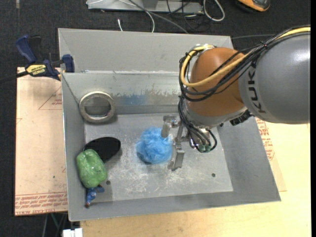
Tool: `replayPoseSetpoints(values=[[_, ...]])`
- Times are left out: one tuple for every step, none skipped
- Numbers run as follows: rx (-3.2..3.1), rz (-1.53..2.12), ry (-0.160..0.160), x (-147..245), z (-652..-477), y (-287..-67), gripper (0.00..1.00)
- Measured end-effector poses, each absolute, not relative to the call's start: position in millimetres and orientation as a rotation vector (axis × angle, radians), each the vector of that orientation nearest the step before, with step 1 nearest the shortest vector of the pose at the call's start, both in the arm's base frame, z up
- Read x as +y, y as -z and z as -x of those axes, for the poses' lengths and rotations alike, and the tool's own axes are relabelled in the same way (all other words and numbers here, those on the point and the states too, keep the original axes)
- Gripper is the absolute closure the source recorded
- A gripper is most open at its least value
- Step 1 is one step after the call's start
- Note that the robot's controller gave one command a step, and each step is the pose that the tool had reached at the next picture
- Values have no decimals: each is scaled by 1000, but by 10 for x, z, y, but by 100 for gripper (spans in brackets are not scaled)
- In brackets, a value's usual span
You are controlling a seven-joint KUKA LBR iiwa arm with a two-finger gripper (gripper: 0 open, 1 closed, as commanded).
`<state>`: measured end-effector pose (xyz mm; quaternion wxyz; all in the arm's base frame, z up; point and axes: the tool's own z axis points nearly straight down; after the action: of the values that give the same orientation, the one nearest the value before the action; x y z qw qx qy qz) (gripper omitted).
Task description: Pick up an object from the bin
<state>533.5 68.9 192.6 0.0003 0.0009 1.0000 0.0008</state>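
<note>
Black capital lettering (253, 94) stands on the grey casing of the arm (284, 73), just right of the orange wrist cover (217, 83) that sits above the hand (172, 149). The letters "KUK" are legible, running sideways down the casing. Any further letters of the word cannot be made out.

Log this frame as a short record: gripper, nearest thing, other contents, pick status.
gripper: gripper open, low over the middle of the bin
nearest thing: blue crumpled ball, with the fingers at its right edge, not clearly around it
other contents: silver ring back left; black lump and green crumpled ball at left; small blue bit front left
pick status: nothing lifted yet
</note>
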Motion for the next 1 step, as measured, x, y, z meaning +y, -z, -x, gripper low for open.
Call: replayPoseSetpoints(values=[[3141, -3, -3, 689, -5335, -1926, 0]])
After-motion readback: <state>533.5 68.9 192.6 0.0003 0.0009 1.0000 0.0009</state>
